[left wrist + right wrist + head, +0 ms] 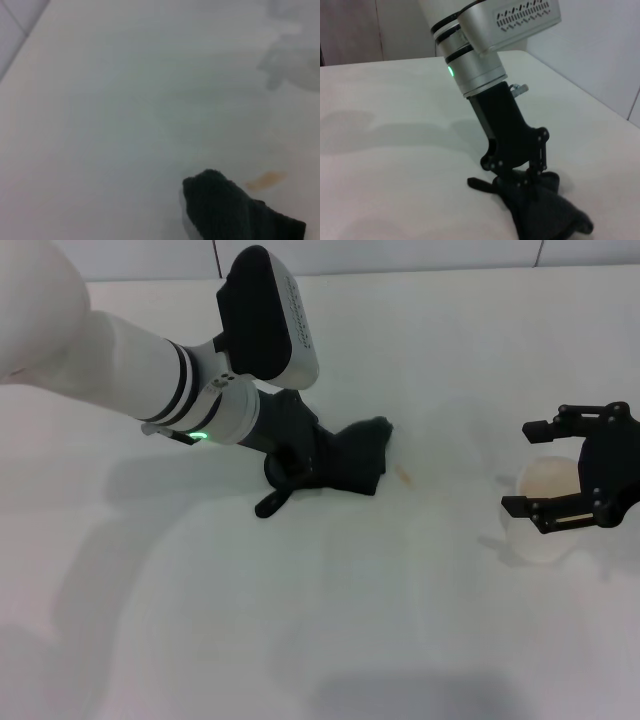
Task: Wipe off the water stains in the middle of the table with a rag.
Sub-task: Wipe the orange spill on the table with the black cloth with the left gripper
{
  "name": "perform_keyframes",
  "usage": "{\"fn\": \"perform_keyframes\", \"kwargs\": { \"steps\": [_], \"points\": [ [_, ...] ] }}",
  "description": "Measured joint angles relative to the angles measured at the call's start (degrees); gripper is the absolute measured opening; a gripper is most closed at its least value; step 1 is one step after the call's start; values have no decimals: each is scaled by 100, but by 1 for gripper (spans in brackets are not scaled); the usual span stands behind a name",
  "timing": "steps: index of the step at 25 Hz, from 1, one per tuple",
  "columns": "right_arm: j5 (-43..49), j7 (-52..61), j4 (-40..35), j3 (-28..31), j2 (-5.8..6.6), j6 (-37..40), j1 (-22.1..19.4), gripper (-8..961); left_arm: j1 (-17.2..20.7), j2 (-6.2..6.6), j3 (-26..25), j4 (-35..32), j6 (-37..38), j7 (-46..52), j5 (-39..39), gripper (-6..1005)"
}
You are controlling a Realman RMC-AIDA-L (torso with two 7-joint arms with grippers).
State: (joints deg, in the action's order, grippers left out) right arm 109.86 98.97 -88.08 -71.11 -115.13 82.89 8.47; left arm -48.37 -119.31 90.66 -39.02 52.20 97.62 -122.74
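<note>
The right end effector (572,465) hangs spread over a white cup (545,505) at the table's (330,640) right side, well apart from the work. Farther in, the left end effector (300,455) pinches the dark rag (350,462), pressing it onto the table. The faint orange water stain (404,476) lies just beside the rag's free end, toward the robot's right. The left arm is plainly nearer, so a short rightward drag should likely cover it.

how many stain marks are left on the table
1: a faint orange-brown blot on the table, just right of the rag that the left gripper presses down. More could be hidden beneath the rag.
</note>
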Motion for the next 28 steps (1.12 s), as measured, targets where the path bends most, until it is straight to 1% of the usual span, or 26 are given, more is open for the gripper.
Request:
{"fn": "perform_keyframes", "kwargs": {
  "steps": [4,9,11,14,19,27,28],
  "points": [
    [-2,0,0,-5,-1,0,-2,855,2,-7,-4,0,-177,1,-51,95],
    [-11,0,1,-14,-1,0,-4,855,-73,-45,91,0,-239,-19,22,100],
    [-18,0,1,-19,-1,-1,-4,855,-104,-54,274,0,-329,-24,216,101],
    [-30,0,1,-21,-1,-1,-6,854,-117,-57,688,-11,-486,-30,579,104],
    [-38,0,1,2,-1,12,-13,854,-127,-58,1270,-10,-655,-32,953,108],
    [-40,0,-3,10,-1,16,-21,854,-120,-57,1858,-72,-578,-35,1417,116],
    [-41,0,-5,10,0,17,-21,853,-120,-57,1858,-72,-578,-35,1417,116]
  ]
}}
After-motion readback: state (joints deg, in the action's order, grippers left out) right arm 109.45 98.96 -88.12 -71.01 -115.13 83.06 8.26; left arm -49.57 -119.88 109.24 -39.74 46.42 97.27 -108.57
